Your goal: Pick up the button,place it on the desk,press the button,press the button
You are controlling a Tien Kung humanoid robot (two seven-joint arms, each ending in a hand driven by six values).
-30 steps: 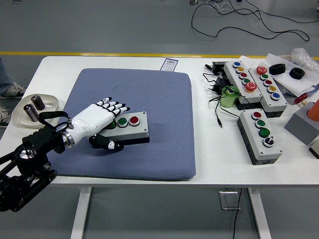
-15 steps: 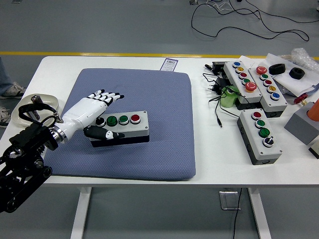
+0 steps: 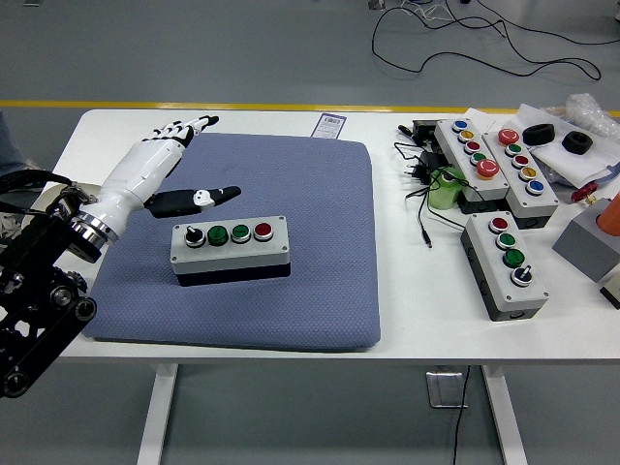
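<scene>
White table (image 3: 417, 320) carrying a blue-grey mat (image 3: 291, 291), on which the task's button box (image 3: 231, 249) rests flat, near the mat's centre-left, untouched. Its lid carries a black selector knob, two green buttons and one red button in a row. Placement on the desk therefore appears done; whether either press is done cannot be read from the box, so the pressing steps are judged possibly outstanding.

Left hand (image 3: 155, 167), white with black fingertips, is raised above the mat's far-left corner, apart from the box, fingers spread and holding nothing, thumb extended toward the box. No right arm is visible.

On the table's right side, clear of the mat, lie three further button boxes (image 3: 504, 262) amid black cables (image 3: 421, 194), beside a green object and a grey block.

Containers: none is visible holding anything; the dark arm structure covers the table's left edge.
</scene>
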